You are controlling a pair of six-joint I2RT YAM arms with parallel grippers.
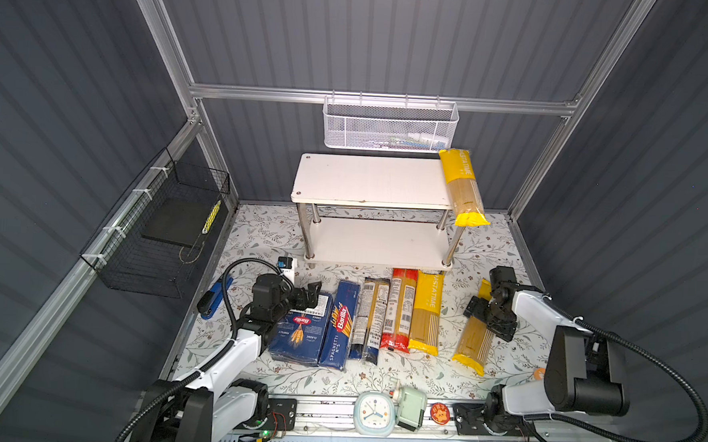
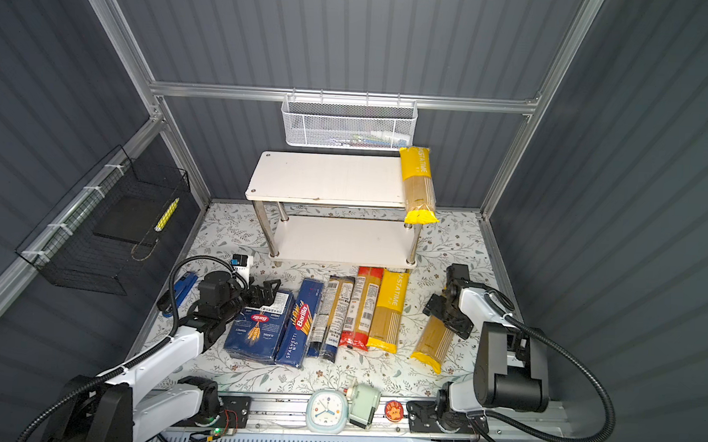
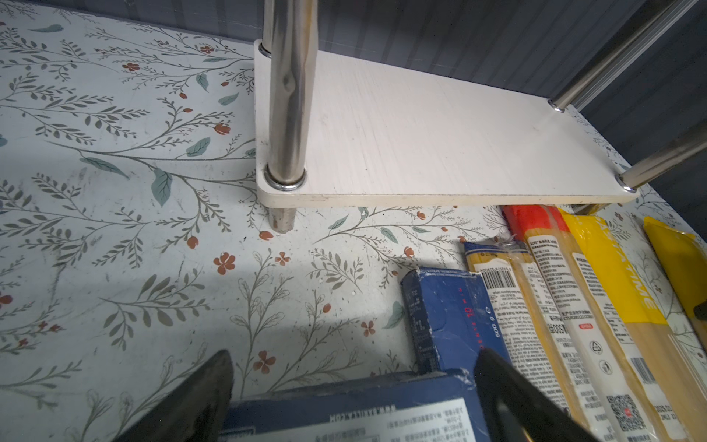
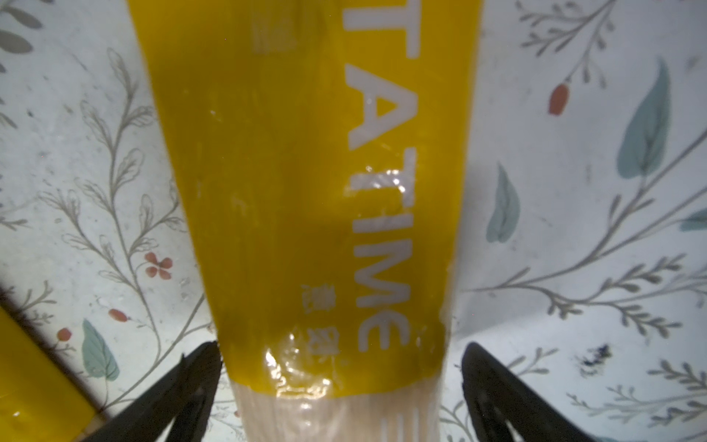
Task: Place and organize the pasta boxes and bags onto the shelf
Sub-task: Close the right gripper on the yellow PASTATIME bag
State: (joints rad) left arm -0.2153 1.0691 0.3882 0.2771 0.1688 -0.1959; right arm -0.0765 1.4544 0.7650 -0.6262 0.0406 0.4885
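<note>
Basket (image 1: 390,128) hangs behind shelf (image 1: 367,181); clock (image 1: 373,412) stands at front.

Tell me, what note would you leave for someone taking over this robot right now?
Left hand: open, over the wide Barilla box.
Right hand: open, straddling the rightmost PASTATIME bag on the table.
Done: one PASTATIME bag lies on the shelf's top board, right end, overhanging the front.
Left: those two, the Spaghetti n.5 box, dark-ended bag, red-ended bag, middle PASTATIME bag, all on the table.
</note>
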